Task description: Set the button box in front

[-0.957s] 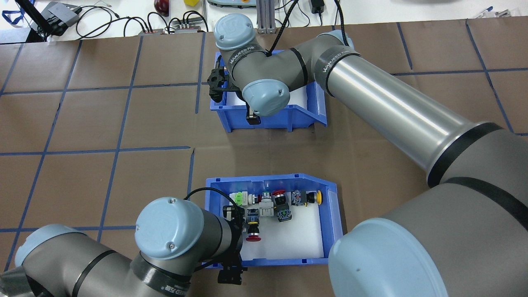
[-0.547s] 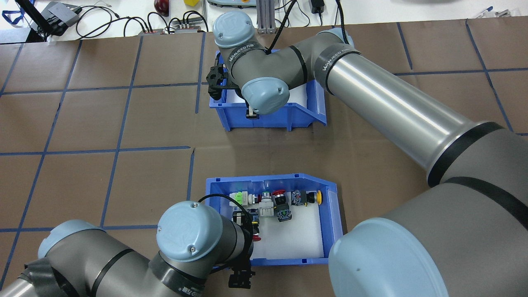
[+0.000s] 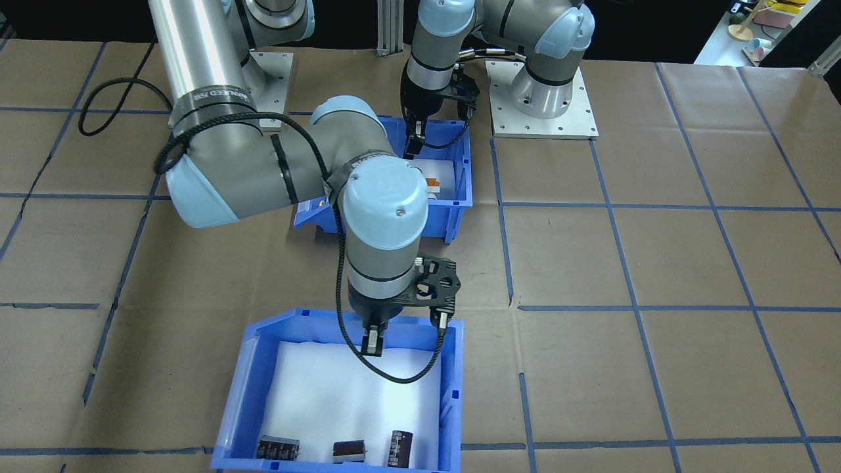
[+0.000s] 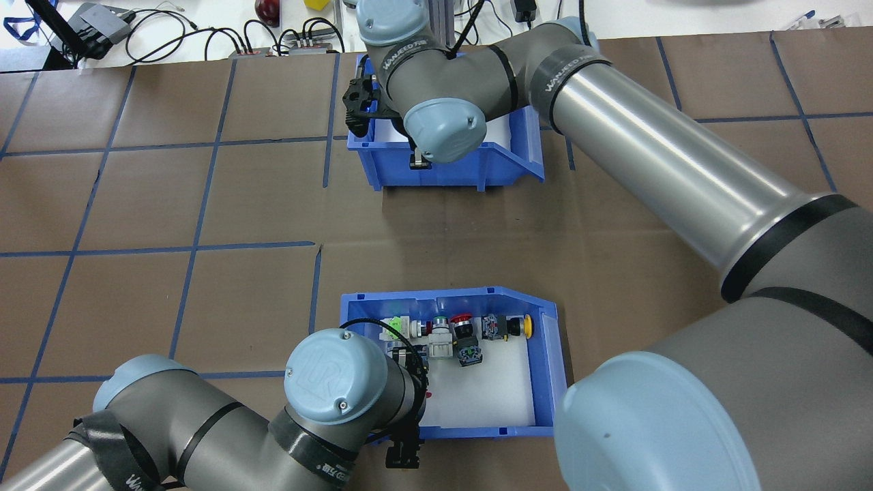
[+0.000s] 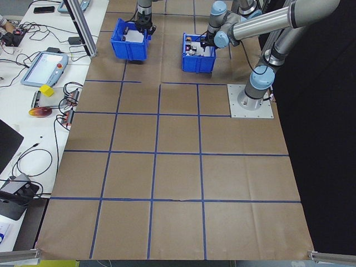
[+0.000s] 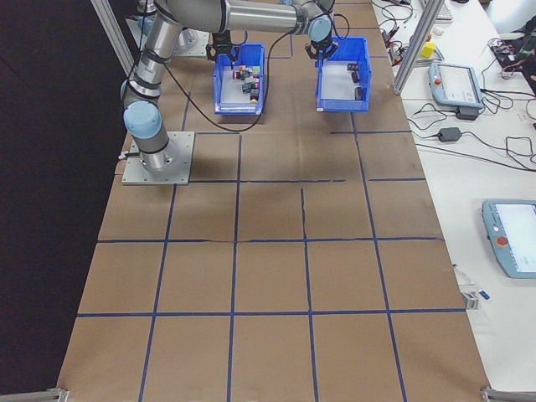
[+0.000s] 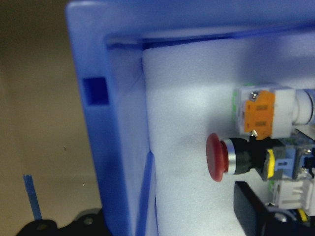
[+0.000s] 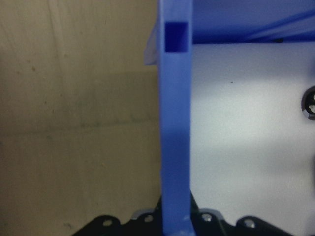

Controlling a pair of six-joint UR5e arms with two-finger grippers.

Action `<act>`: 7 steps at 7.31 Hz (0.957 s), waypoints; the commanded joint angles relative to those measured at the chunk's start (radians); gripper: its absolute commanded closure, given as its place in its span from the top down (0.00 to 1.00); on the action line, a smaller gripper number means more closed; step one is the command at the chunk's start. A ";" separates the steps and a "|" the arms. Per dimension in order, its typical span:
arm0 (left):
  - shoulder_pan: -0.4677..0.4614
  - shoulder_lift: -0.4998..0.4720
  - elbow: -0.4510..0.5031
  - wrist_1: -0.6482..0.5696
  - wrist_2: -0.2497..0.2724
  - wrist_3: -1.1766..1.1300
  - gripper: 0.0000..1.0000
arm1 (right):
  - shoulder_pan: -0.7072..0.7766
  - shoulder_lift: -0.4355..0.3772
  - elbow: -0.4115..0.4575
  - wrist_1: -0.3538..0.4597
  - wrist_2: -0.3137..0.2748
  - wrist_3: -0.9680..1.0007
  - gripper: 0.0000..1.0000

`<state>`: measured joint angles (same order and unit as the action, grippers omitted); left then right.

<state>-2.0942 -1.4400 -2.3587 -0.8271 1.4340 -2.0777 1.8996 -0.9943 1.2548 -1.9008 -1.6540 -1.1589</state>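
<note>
Blue plastic button box (image 4: 542, 354) with white foam liner and coloured push-buttons: on the brown worktop (image 4: 204, 204), nearest the robot. Left gripper (image 4: 408, 416) fingers closing on its wall. Right gripper (image 3: 373, 341) fingers clenched on the far blue bin (image 3: 453, 394) (dark cylinders inside).

Blue bins: two, the button box (image 4: 552, 361) nearer the table's robot-side edge and the second bin (image 4: 525, 160) nearer its far edge.
Dark cylindrical parts (image 3: 348, 450): three, in the second bin.
Robot arms: two.
Grippers: two, left gripper (image 3: 412, 146) and right gripper (image 3: 373, 341).
</note>
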 commanded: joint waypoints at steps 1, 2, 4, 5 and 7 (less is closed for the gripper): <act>-0.006 -0.002 0.001 0.023 -0.132 -0.079 0.03 | -0.143 -0.093 0.078 0.040 0.005 -0.167 0.07; -0.006 0.007 0.009 0.025 -0.132 -0.081 0.00 | -0.227 -0.145 0.147 0.039 0.011 -0.274 0.07; 0.003 0.015 0.114 -0.009 -0.119 -0.075 0.00 | -0.371 -0.268 0.285 0.037 0.007 -0.452 0.07; 0.014 -0.003 0.183 -0.071 -0.116 -0.006 0.00 | -0.426 -0.323 0.342 0.037 0.002 -0.526 0.07; 0.182 -0.063 0.295 -0.163 -0.107 0.138 0.00 | -0.526 -0.433 0.457 0.037 0.000 -0.591 0.07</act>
<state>-2.0161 -1.4613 -2.1346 -0.9351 1.3289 -2.0169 1.4364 -1.3592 1.6390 -1.8636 -1.6523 -1.7102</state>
